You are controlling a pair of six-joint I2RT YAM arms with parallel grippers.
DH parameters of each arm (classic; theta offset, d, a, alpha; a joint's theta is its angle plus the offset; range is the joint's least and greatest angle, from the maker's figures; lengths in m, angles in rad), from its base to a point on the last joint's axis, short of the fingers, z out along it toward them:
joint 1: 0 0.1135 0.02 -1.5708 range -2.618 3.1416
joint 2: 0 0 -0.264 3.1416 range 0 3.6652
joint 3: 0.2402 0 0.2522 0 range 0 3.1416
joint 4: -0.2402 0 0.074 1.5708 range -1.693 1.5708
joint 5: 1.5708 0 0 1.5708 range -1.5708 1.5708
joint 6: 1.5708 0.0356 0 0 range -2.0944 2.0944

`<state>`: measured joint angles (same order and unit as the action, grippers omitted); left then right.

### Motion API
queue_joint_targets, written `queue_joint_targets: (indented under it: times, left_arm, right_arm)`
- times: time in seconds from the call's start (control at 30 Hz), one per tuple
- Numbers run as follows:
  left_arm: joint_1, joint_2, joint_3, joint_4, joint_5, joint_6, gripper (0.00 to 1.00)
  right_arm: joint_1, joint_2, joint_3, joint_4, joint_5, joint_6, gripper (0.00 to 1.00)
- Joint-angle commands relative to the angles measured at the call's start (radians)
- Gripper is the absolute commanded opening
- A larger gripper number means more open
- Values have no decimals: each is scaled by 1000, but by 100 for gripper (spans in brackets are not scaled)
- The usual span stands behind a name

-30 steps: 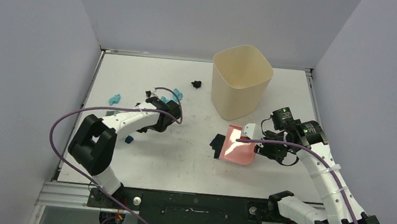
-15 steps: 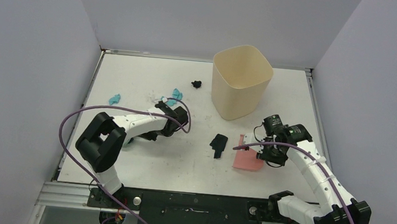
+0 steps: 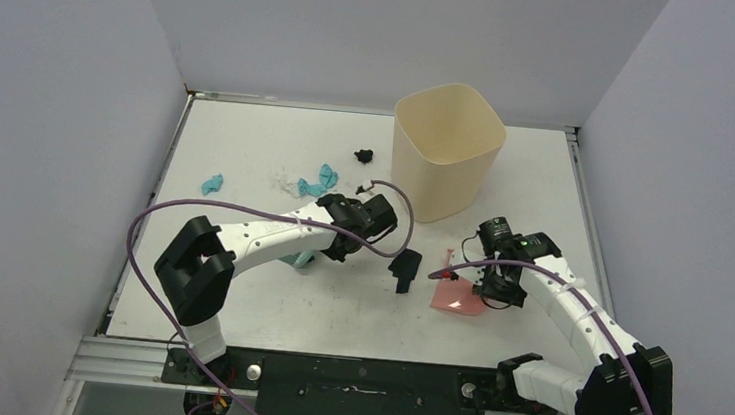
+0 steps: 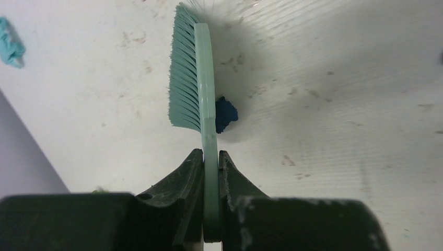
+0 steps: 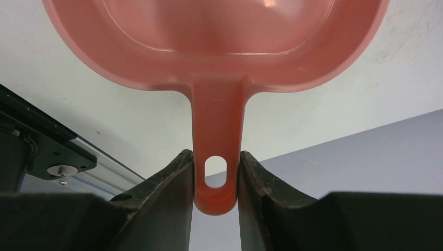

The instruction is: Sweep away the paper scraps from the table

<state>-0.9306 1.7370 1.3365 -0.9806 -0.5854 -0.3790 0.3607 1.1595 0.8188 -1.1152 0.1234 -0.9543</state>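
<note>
My left gripper (image 3: 328,244) (image 4: 210,154) is shut on the handle of the green hand brush (image 4: 201,83), which shows under the arm in the top view (image 3: 294,256). A dark blue scrap (image 4: 225,114) lies against the brush's back. A large black scrap (image 3: 404,267) lies just right of the left wrist. A small black scrap (image 3: 363,154), teal scraps (image 3: 326,176) (image 3: 212,184) and a pale scrap (image 3: 290,181) lie farther back on the table (image 3: 334,310). My right gripper (image 3: 482,283) (image 5: 216,172) is shut on the pink dustpan's handle; the dustpan (image 3: 456,296) (image 5: 219,52) is tilted, apart from the black scrap.
A beige bin (image 3: 447,149) stands at the back, right of centre, close behind both wrists. The left arm's purple cable (image 3: 152,214) loops over the left half of the table. A teal scrap (image 4: 9,47) shows near the left wall in the left wrist view.
My left gripper has swung right with the brush, toward the large black scrap. My right gripper lowered the dustpan, with the black scrap still on the table.
</note>
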Motion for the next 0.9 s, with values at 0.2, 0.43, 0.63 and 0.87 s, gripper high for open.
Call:
queue_joint_targets:
  times: [0.2,0.43,0.63,0.87]
  left_arm:
    - [-52,81,130,223,355,-72,0]
    - [-87,87,143,309,496,-125,0]
    - [-88,41,115,446,636,-202,0]
    - [-107,-73,118,390,598,-271,0]
  right_arm:
    - [44,133,81,42,-117,13,5]
    - [64,206,94,67,-212,37,5]
    - [82,243,144,81,-374,110,5]
    - [83,231,92,135,-391,124,5]
